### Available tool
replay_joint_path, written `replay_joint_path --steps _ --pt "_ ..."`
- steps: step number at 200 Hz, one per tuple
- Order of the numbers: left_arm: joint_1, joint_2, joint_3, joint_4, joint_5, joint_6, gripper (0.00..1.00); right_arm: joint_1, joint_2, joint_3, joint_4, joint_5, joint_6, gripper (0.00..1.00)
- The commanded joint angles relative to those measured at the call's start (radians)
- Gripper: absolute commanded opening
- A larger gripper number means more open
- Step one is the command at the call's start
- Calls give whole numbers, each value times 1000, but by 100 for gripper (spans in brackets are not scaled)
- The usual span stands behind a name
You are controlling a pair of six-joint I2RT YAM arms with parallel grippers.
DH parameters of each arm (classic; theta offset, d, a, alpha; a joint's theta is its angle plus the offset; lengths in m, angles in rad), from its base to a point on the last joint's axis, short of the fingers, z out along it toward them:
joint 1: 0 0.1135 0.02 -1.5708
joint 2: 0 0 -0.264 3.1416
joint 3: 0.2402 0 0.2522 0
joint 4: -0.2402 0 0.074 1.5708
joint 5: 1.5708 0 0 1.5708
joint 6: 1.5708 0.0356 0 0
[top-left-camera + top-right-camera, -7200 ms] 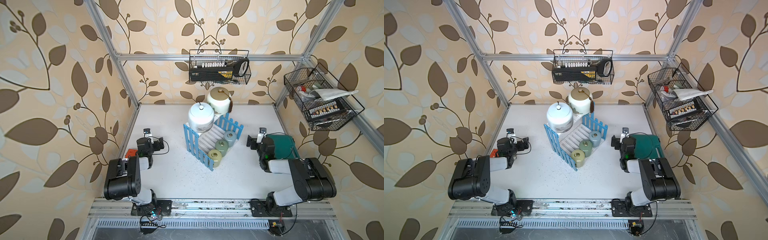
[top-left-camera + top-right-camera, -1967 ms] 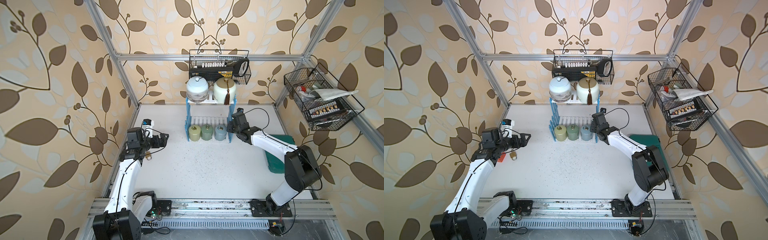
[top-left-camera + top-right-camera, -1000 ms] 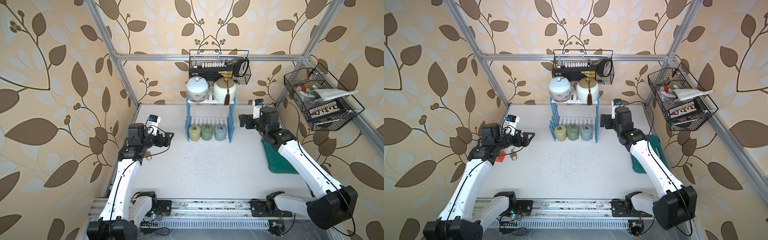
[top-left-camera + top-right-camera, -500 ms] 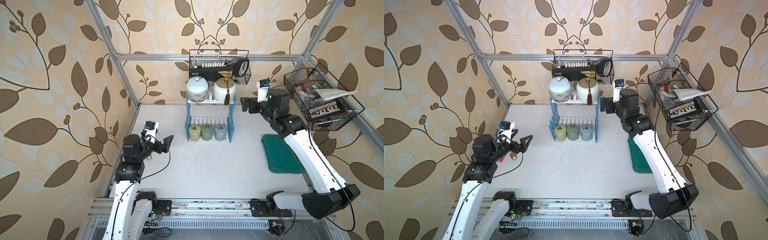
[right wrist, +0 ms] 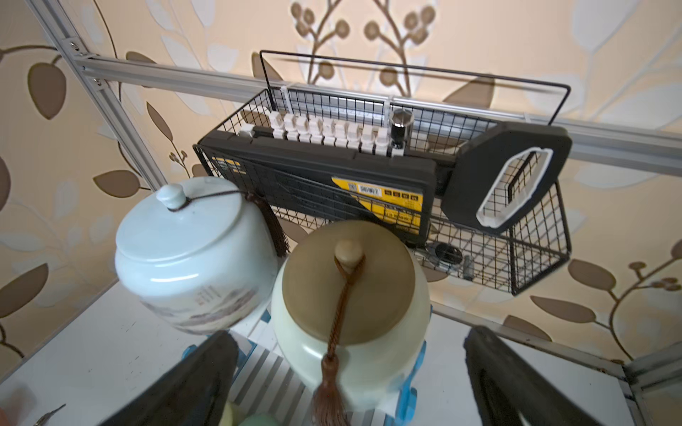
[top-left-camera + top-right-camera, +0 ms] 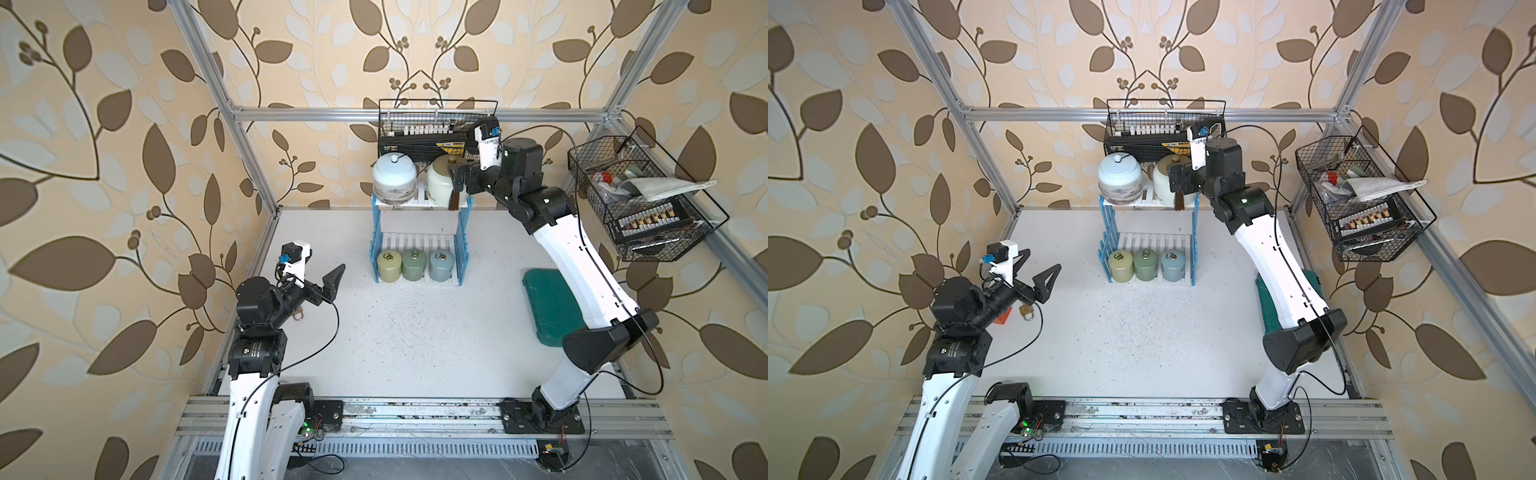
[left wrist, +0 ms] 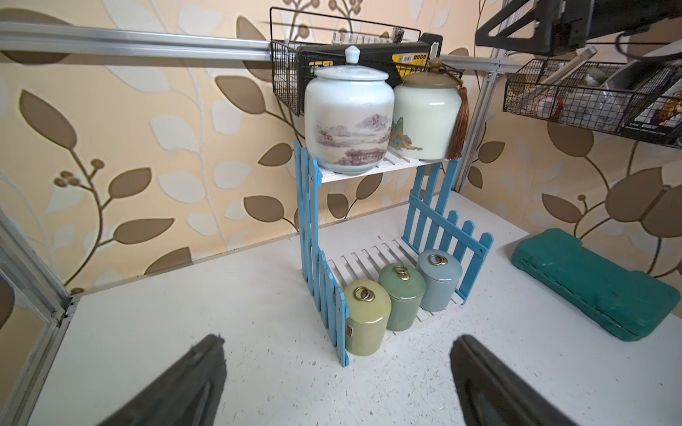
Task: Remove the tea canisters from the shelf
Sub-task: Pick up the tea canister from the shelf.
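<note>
- Five tea canisters [image 7: 348,110] stand on the shelf [image 6: 376,257], which sits at the rear centre of the worktop [image 6: 415,340].
- Upper tier: the pale-blue canister [image 6: 394,179] is on the left and the cream canister [image 6: 441,183] on the right, side by side. A brown tassel [image 6: 453,201] hangs from the cream canister's gold lid past the front edge of the board.
- Lower tier: three small cylinders stand in a row at the front edge. From left to right they are the yellow-green cylinder [image 6: 389,267], the green cylinder [image 6: 412,266] and the grey-blue cylinder [image 6: 441,265]. Each lid carries a brass ring.
- Right end effector [image 5: 350,369]: released, raised to the level of the upper tier at the right flank of the cream canister. In the right wrist view one finger shows on each side of the canister, with a gap on both sides. No contact is visible.
- Left end effector [image 6: 1037,269]: released and grasping nothing. It hovers over the left part of the worktop, well apart from the shelf, and points toward it.
- A green case [image 6: 548,307] lies flat on the right side of the worktop.
- A padlock [image 6: 1026,312] lies on the worktop under the left arm.
</note>
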Motion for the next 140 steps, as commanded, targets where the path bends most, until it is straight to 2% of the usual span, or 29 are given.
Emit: replay_joint_path --steps 1,41,59,82,106,140 --pt "18 -8 2 99 42 -61 99 10 97 144 -82 19 -35 97" --pt "19 -18 -2 84 36 -52 98 23 210 278 -94 35 -39 90" --pt "33 -15 20 60 34 -75 99 23 237 292 -75 42 -42 83" --pt "23 -21 -4 67 24 -33 99 23 267 320 -77 61 -57 72" --pt "35 -18 18 49 32 -64 99 20 283 312 -66 81 -75 63" --pt "31 -24 -8 61 28 -47 98 13 301 313 -71 74 -73 52"
